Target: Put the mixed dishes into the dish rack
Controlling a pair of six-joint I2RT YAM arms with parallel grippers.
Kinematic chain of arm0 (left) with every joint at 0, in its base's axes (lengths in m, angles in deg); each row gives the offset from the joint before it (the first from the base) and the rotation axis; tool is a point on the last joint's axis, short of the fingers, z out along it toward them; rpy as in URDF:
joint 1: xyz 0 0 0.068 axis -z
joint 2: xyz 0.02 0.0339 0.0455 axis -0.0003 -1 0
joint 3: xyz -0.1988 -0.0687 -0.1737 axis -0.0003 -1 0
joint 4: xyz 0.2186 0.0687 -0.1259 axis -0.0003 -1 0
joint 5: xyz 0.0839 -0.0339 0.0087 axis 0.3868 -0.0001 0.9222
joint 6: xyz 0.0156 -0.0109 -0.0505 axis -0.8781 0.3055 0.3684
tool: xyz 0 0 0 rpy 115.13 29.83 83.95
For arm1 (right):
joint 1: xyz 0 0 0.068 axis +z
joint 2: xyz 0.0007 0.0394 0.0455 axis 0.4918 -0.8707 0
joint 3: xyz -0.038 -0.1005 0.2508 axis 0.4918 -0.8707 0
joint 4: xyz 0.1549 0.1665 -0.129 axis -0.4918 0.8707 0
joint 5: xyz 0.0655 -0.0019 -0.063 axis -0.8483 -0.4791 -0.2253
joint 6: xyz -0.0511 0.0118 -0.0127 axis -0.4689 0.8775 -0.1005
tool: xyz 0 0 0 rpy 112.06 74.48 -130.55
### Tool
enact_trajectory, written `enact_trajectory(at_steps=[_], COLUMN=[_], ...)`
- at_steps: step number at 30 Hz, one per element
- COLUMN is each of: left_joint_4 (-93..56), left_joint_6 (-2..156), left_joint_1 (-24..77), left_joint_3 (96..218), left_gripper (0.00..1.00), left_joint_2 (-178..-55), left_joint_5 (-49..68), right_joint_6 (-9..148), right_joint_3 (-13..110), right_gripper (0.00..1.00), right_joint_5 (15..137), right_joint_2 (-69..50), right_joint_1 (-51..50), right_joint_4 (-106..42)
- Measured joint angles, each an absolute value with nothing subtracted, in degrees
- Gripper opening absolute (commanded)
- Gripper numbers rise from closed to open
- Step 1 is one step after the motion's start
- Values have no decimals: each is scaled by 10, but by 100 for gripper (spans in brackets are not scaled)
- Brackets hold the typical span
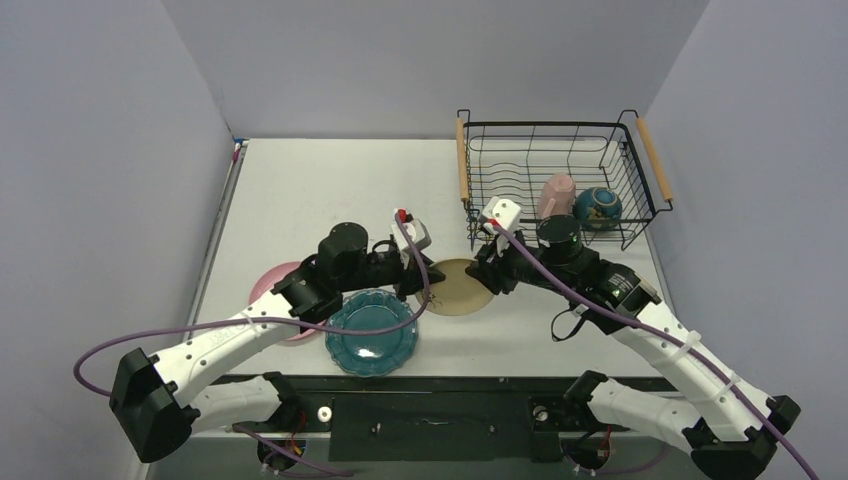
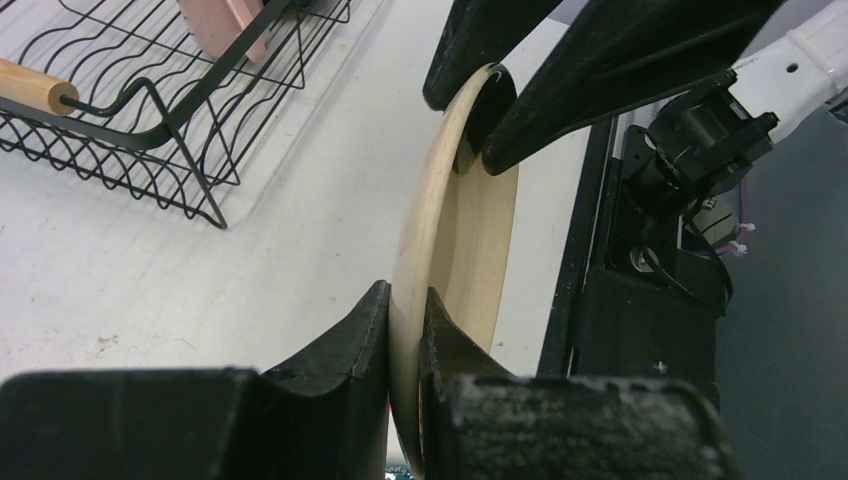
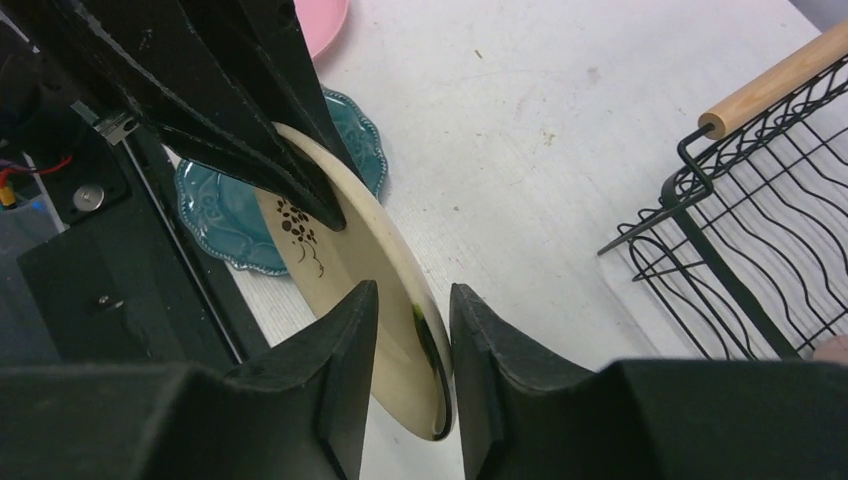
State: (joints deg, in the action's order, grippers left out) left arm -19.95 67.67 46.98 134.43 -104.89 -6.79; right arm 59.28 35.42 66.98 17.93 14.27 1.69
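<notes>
From above, the cream shallow dish point(image 1: 455, 290) sits between the two arms over the worktop point(image 1: 300, 190). The left hand point(image 1: 415, 275) is at its left rim and the right hand point(image 1: 485, 265) at the opposite rim. The dish rack point(image 1: 560, 125) lies just beyond the right hand, already holding the pink cup point(image 1: 556, 195) and the dark-teal bowl point(image 1: 598, 207). The right arm is clearly the nearer one to it.

From the left wrist, that hand point(image 2: 405, 300) is clamped on the near rim of the dish point(image 2: 460, 230), which runs edge-on straight away toward the other hand's fingers at the far rim.

From the right wrist, its fingers point(image 3: 340, 350) stand apart, straddling the rim of the dish point(image 3: 340, 235). A sliver of gap shows on one side, so I'd say it is not yet pinched. The rack point(image 3: 720, 270) is off to its right.
</notes>
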Motion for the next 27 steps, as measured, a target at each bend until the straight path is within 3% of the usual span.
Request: enact_trajectory(at_steps=[10, 12, 14, 16, 17, 18, 20, 25, 27], left_joint_4=[-212, -213, -214, -219, -224, -227, -232, -238, -240], left_joint_6=[643, 637, 632, 633, 636, 639, 649, 667, 672], left_joint_1=[503, 508, 512, 513, 513, 513, 516, 516, 515], left_joint_3=[1344, 1344, 1344, 1344, 1345, 1345, 1350, 1373, 1373], left_gripper=[0, 0, 0, 0, 7, 28, 52, 80, 85], left_joint_2=[-1043, -1041, -1039, -1037, -1036, -1036, -1037, -1038, -1029], left_joint_5=[-71, -71, -69, -68, -69, -69, -52, 38, 84], right_joint_6=[584, 584, 581, 560, 546, 537, 531, 539, 537], right_joint_3=[331, 324, 321, 320, 320, 320, 320, 321, 325], right_gripper=[30, 19, 3, 0, 0, 0, 0, 0, 0], right_joint_5=[582, 574, 562, 548, 541, 536, 536, 626, 673], right_joint_2=[176, 176, 176, 176, 176, 176, 177, 180, 181], right_joint_1=[118, 114, 113, 111, 112, 112, 113, 111, 110], right_joint_4=[20, 21, 23, 27, 30, 33, 33, 32, 34])
